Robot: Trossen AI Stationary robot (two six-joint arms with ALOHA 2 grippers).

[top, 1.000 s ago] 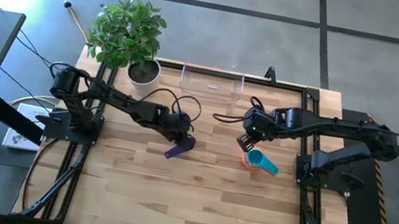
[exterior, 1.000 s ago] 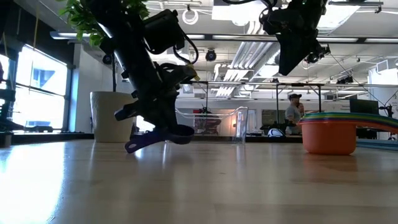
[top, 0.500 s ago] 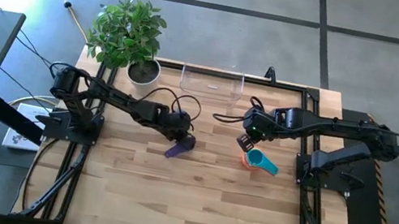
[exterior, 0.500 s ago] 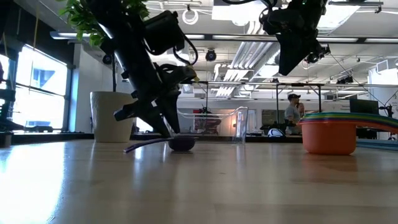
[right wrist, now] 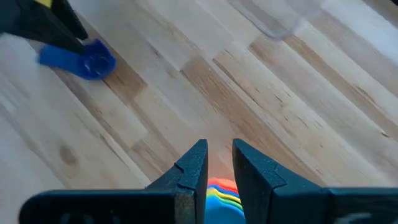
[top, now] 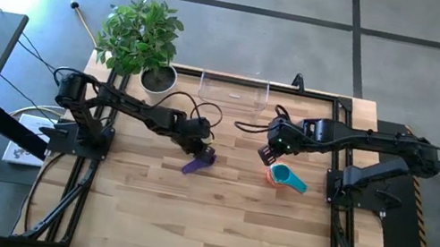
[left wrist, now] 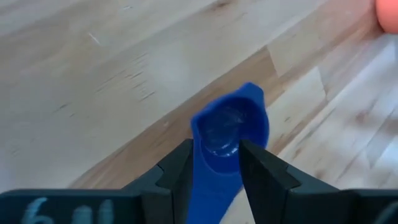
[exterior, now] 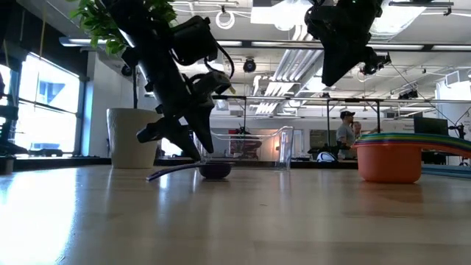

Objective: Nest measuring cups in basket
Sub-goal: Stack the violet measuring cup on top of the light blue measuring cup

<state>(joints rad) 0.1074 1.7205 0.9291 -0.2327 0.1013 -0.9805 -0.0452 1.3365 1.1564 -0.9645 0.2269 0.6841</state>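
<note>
The purple cup [top: 196,165] lies on its base on the table near the middle, its handle pointing toward the near-left [exterior: 213,170]. My left gripper [top: 197,149] hovers just over it, open, with a finger on either side of the handle [left wrist: 216,146]; I see no touch. The other cups sit nested in the orange one [top: 281,176] [exterior: 390,158] on the table's right half. My right gripper [top: 266,154] [right wrist: 219,149] hangs above the stack's left edge, open by a narrow gap and holding nothing. The clear basket [top: 233,90] stands at the far edge.
A white plant pot [top: 158,79] [exterior: 131,138] with a leafy plant stands at the far-left corner, left of the basket. Bare wood fills the near half of the table. A person stands in the room far behind [exterior: 346,132].
My left gripper opened and let the purple cup settle from a tilted, lifted hold until it lay flat on the table. It then held still while the cup stayed put. My right gripper shifted slightly toward the left and far side.
</note>
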